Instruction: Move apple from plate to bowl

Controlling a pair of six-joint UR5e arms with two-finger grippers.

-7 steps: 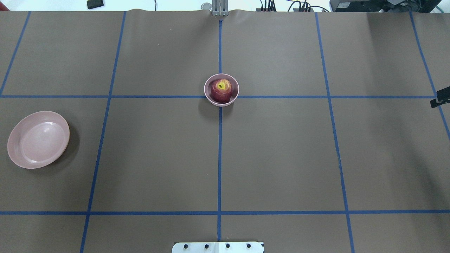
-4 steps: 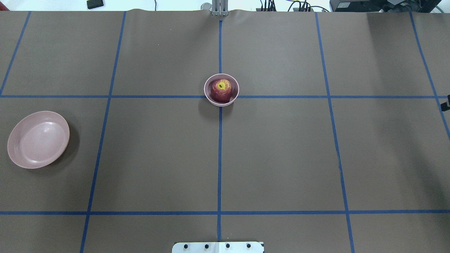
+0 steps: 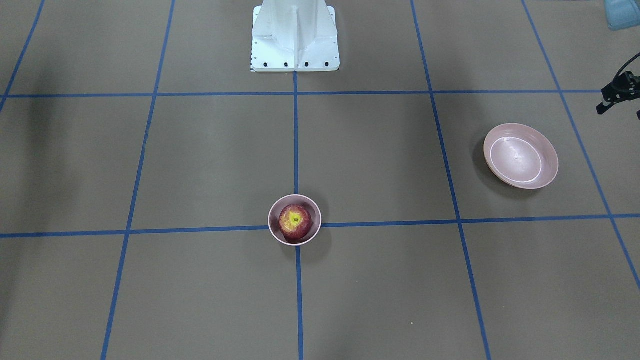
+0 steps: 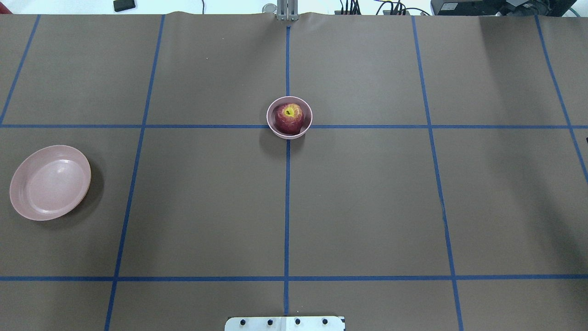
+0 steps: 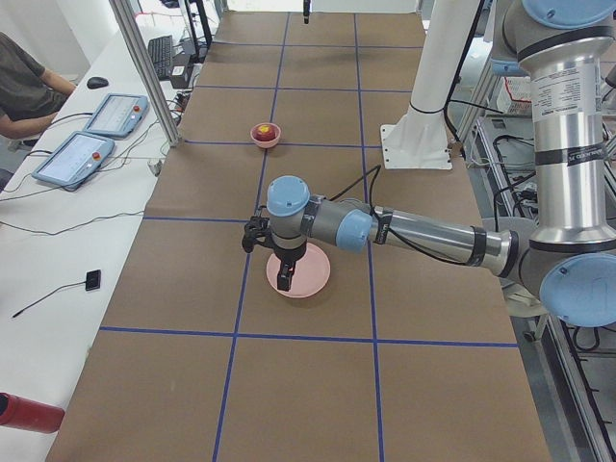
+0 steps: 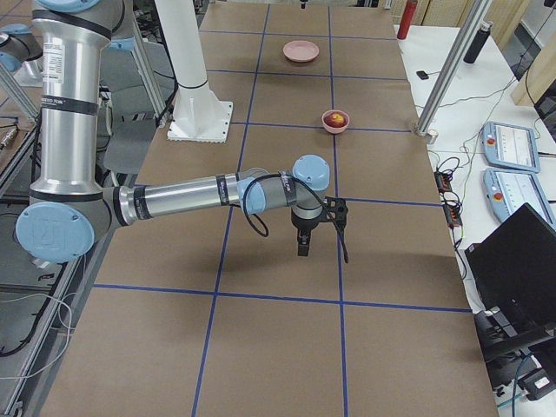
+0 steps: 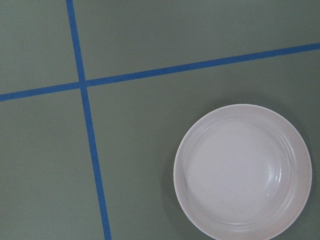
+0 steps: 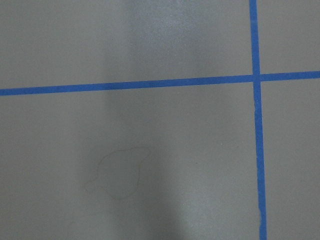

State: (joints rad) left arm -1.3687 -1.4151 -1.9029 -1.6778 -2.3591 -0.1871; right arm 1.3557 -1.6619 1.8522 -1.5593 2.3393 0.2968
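Since the apple (image 4: 289, 118) is sitting in the bowl (image 4: 276, 131), we are finishing; whether our left gripper (image 5: 284, 281) or right gripper (image 6: 302, 248) is open, we cannot tell.

- The right hand (image 6: 302, 249) has drawn farther from the bowl (image 4: 289, 117), toward the worktop's (image 4: 367, 207) right end.
- It has slipped past the overhead view's right edge, where it showed before.

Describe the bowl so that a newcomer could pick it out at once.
On the brown table, follow the middle blue tape line to its crossing farther from the robot. The bowl sits on that crossing, small, deep and pale pink. Unlike the wider, shallow, empty pink plate at the robot's left, it holds a dark red apple.
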